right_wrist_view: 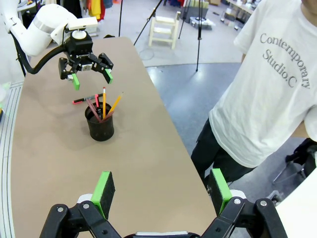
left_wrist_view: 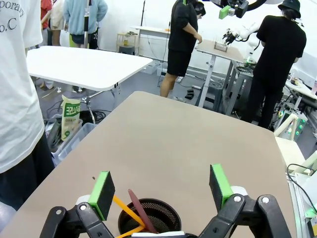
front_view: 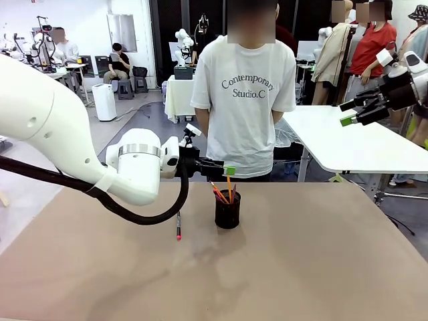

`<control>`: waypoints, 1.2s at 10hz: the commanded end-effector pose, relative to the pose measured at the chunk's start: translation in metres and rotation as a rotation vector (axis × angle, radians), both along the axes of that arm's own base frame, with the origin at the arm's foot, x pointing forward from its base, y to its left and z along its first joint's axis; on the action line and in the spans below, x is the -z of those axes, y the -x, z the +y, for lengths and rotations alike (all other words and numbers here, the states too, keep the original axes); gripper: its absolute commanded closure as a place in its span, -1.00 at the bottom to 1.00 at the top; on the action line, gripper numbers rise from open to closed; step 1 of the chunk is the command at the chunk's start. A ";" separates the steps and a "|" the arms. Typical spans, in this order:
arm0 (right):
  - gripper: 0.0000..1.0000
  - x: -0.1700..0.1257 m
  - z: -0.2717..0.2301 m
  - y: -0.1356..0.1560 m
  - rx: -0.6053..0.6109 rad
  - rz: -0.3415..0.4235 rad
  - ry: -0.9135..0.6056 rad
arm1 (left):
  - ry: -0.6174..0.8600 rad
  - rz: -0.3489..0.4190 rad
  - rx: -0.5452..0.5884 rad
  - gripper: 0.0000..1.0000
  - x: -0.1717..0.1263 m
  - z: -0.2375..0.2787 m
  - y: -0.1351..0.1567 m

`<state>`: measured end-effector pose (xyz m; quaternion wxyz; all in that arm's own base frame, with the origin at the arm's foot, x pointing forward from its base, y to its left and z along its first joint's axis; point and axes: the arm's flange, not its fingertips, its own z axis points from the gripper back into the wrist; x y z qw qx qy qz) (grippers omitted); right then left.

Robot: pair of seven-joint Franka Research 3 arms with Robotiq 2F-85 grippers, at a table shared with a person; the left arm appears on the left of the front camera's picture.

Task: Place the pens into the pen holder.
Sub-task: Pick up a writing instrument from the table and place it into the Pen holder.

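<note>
A: From the front, where does the small black cylindrical mesh pen holder (front_view: 227, 210) stand?

B: Near the middle of the brown tabletop (front_view: 301, 267), upright, with orange and reddish thin pens (front_view: 223, 192) leaning out of it. The left arm's black two-finger gripper with green pads (front_view: 224, 170) hangs just above, at twelve o'clock from the cup, its fingers spread with nothing between them.

A: And the black pen with a red-pink end (front_view: 178, 225)?

B: It lies flat on the table at nine o'clock from the cup, apart from it. The left arm's black cable passes close to its upper end in the front view.

A: What does the left wrist camera add?

B: It looks out across the table, over the mesh cup, with an orange stick and a dark red one against the rim, between the two spread green pads (left_wrist_view: 103, 193).

A: The right gripper (front_view: 352, 111)?

B: Held high at two o'clock, well apart from the cup, fingers wide and empty. Its camera sees the whole cup from afar and the lying pen beyond it.

A: Anything around?

B: A person in a white printed T-shirt (front_view: 246, 100) stands at the far edge, behind the cup.
</note>
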<state>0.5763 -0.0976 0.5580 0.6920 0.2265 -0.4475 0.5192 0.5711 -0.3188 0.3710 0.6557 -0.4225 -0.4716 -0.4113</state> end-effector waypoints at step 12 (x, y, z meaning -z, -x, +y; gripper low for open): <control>-1.00 -0.004 0.002 -0.001 0.004 0.025 0.010 | -0.617 0.256 -0.300 -1.00 -0.088 0.077 0.072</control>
